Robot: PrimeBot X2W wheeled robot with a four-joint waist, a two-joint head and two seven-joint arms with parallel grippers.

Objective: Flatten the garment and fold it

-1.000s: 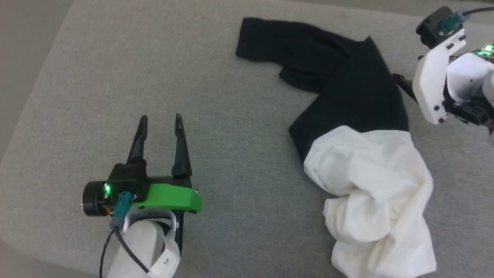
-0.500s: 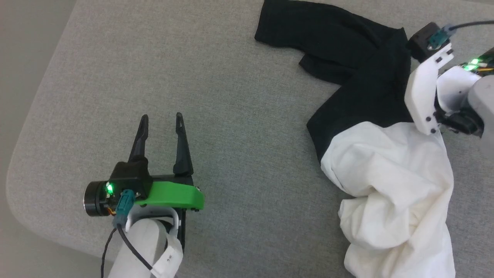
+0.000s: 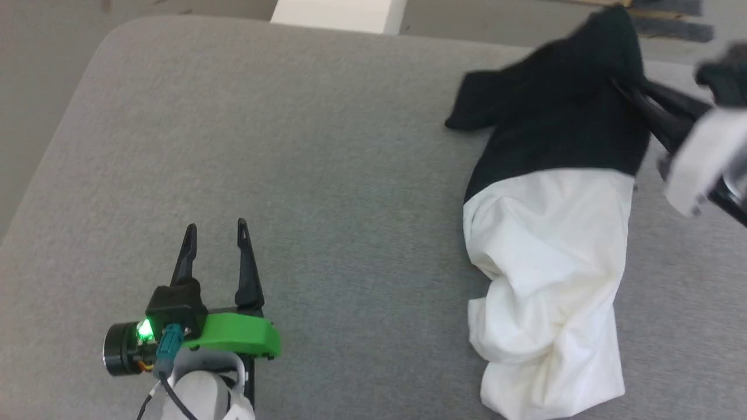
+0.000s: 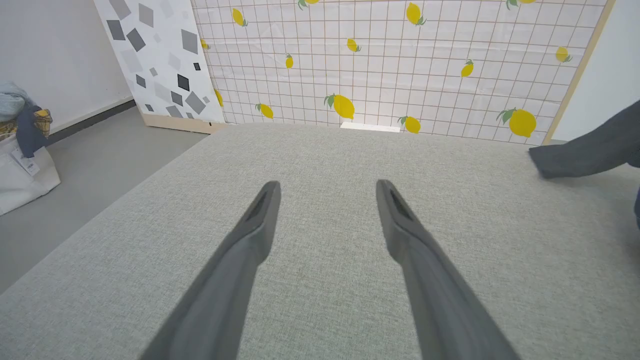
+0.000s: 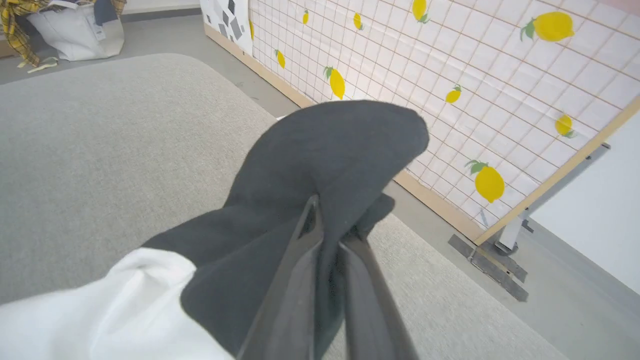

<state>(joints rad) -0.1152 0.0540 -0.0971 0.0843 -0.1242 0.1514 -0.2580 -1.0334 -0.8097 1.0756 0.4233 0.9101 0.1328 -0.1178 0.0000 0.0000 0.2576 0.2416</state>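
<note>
Since 0.5 s ago the head cam has swung, so the whole view is shifted. Apart from that, the black sleeve that lay spread flat toward the left is now drawn up into a peak. The right gripper [image 3: 620, 84] is pinched on that black fold. In the right wrist view its fingers [image 5: 292, 280] are nearly together w/ cloth between.

The garment [image 3: 548, 251] lies on the right side of the grey pad [image 3: 327, 146]. Black part is at the far end, its peak overlapping the pad's far edge in the head view. White body trails toward the near side as a crumpled strip. One black sleeve end [image 4: 585, 150] sticks out left, low over the pad.

The left gripper [image 3: 215, 225] sits near-left w/ fingers spread wide over bare pad, well apart from the garment. Btwn it and the cloth is a broad bare stretch of pad.

Pad's far-left corner is rounded, w/ floor [image 3: 46, 87] beyond the left edge. A white block [image 3: 338, 14] sits just past the far edge. A lemon-print panel [image 4: 400, 60] stands beyond that edge, and bags [image 4: 20, 165] sit on the floor off left.
</note>
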